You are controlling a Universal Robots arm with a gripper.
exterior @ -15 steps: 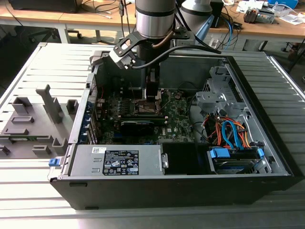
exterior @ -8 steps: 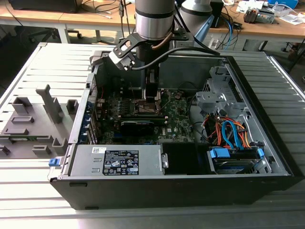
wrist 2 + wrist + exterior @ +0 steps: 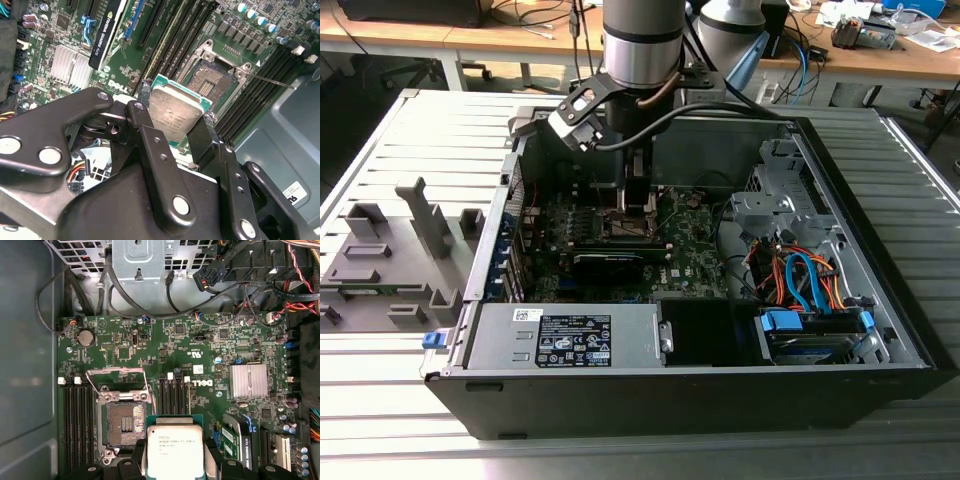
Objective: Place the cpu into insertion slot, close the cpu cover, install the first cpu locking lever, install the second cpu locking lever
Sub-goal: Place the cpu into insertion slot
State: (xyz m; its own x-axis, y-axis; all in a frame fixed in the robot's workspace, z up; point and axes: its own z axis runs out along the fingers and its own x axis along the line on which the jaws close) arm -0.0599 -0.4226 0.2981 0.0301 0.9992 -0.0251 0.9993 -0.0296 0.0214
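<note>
Inside the open computer case (image 3: 880, 300), the gripper (image 3: 635, 200) is pinching the cpu (image 3: 175, 115) by two opposite edges between its black fingers (image 3: 145, 102), holding the chip flat with its silver-grey top facing both wrist cameras. In the first wrist view the cpu (image 3: 175, 452) is hanging over the green motherboard (image 3: 150, 347), just beside the insertion slot (image 3: 125, 425) and overlapping one side of it. The slot is lying bare, with the cpu cover (image 3: 117, 371) standing raised at one edge of it.
</note>
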